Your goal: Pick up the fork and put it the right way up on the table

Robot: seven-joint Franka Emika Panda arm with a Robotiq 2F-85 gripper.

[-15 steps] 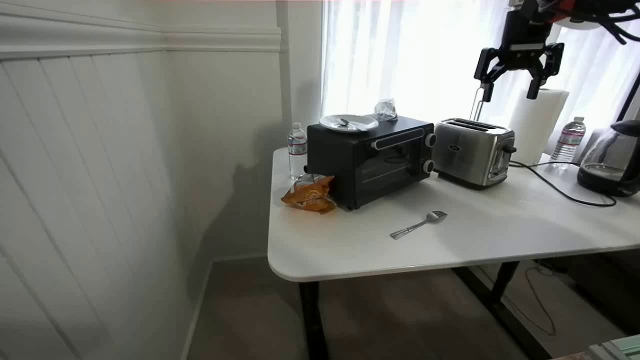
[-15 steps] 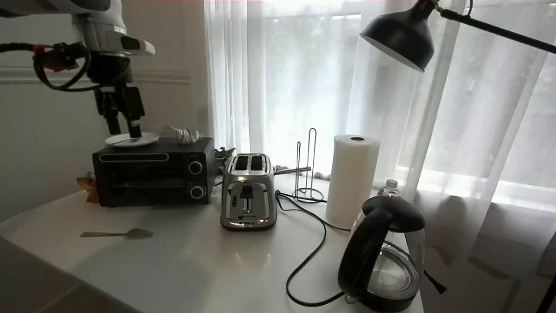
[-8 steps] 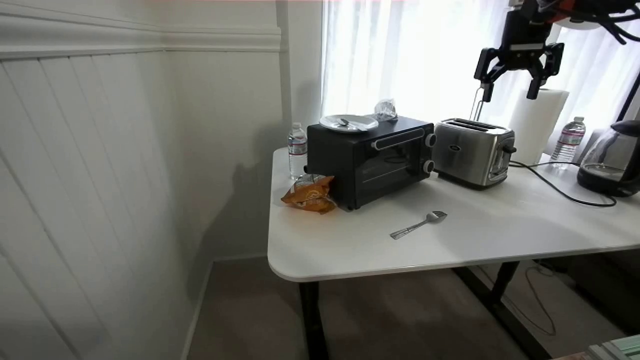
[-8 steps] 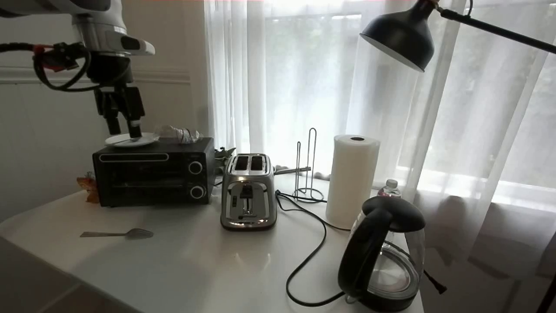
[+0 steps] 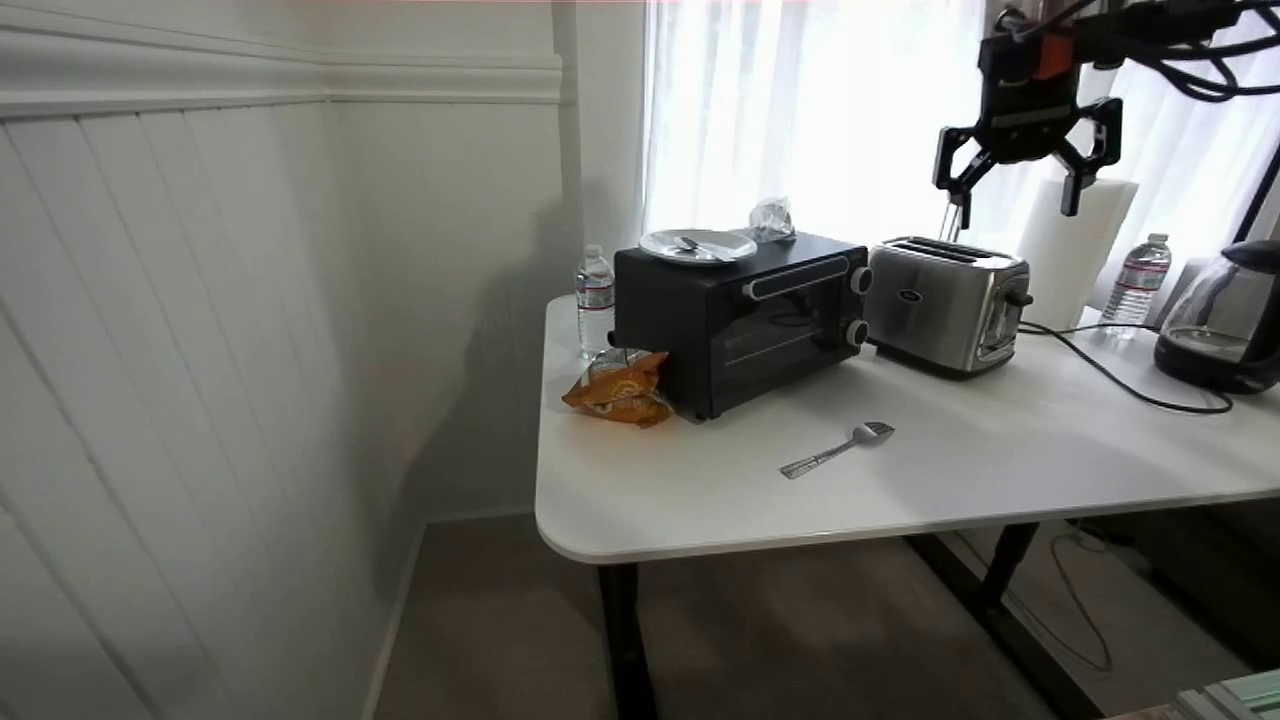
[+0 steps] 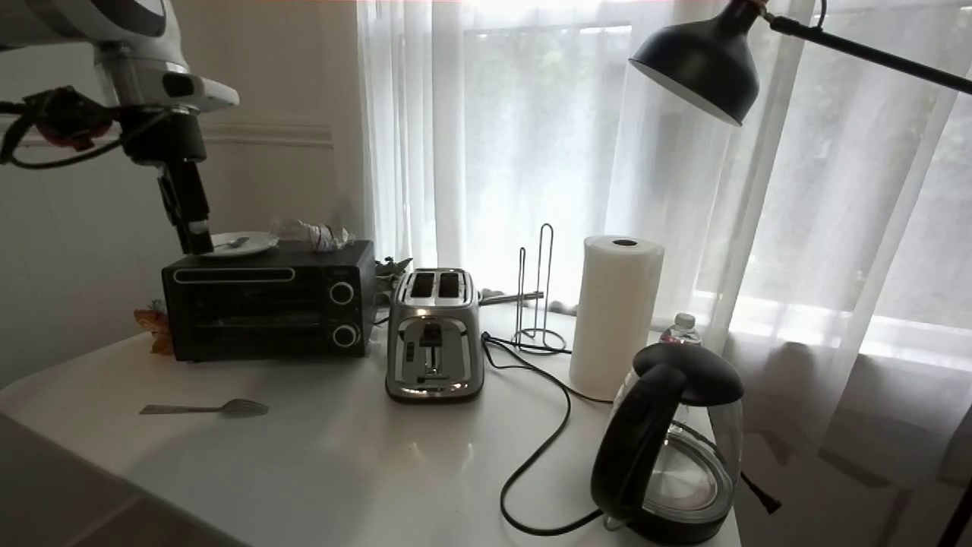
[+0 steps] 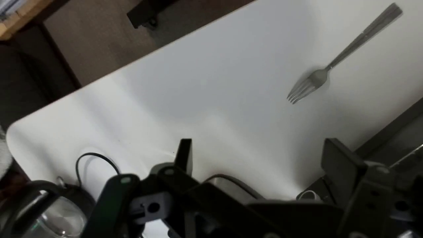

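Note:
The silver fork lies flat on the white table, in front of the black oven. It also shows in an exterior view, where its head seems to arch upward with the tines sloping down to the tabletop. In the wrist view the fork lies at the upper right, tines towards the gripper. My gripper is open and empty, high above the table. In an exterior view the gripper is seen edge-on. In the wrist view the gripper has its fingers wide apart with nothing between them.
A black toaster oven bears a plate with a utensil on it. A silver toaster, paper towel roll, glass kettle and black cord stand along the table. An orange bag lies beside the oven.
In the last half second the arm has moved and the gripper has turned. It sits slightly lower in both exterior views and further left in one. The fork has not moved.

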